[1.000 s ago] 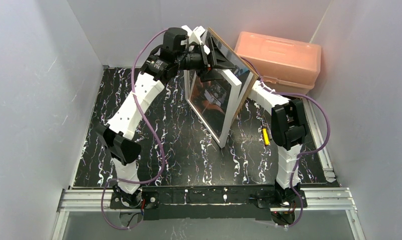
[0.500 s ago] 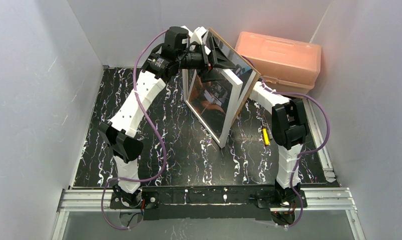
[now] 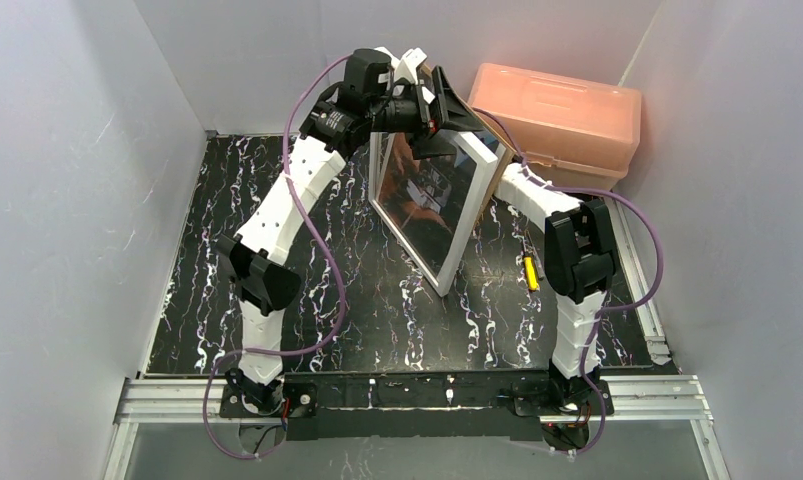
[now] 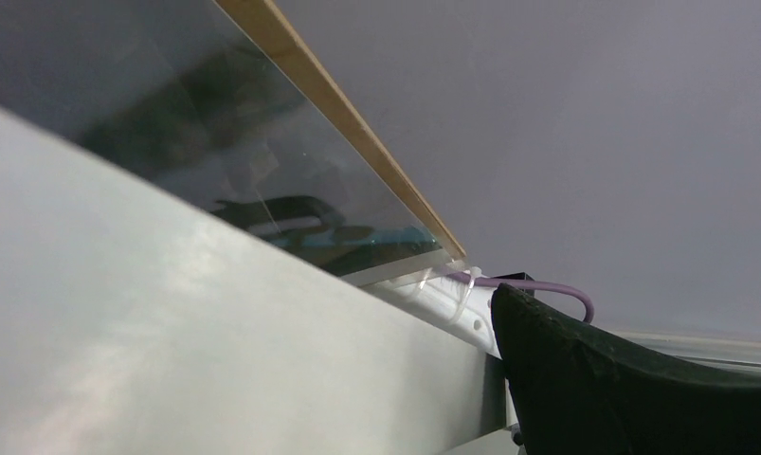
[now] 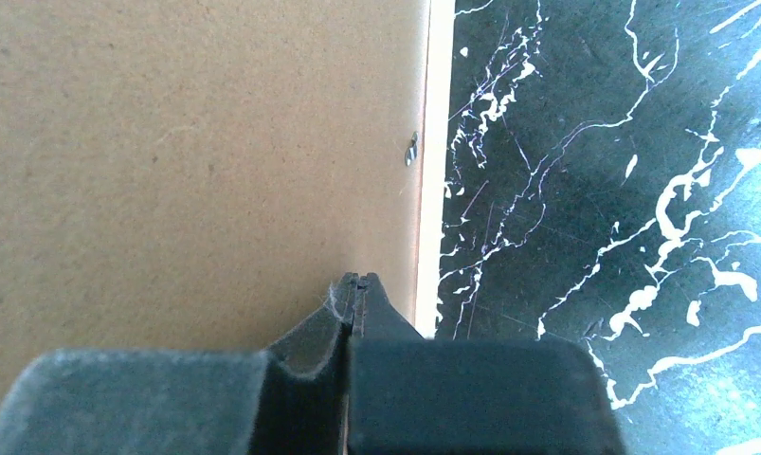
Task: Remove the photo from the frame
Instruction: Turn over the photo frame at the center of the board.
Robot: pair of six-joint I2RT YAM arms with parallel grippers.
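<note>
Frame [image 3: 470, 222] stands on edge on the worktop [image 3: 357, 290]; left fingers [image 4: 168, 341] spread apart astride its top edge, right fingers [image 5: 315, 332] together against the brown backing board [image 5: 196, 152].

The tabletop [image 3: 377, 300] is patterned black with white veins. A white border and a light wood edge are seen on the frame [image 3: 461, 250]; the photo [image 3: 422, 200] is coloured reddish-brown and orange. The backing board [image 5: 187, 152] is brown, and the box [image 3: 557, 115] at the far right corner is pale pink.
</note>
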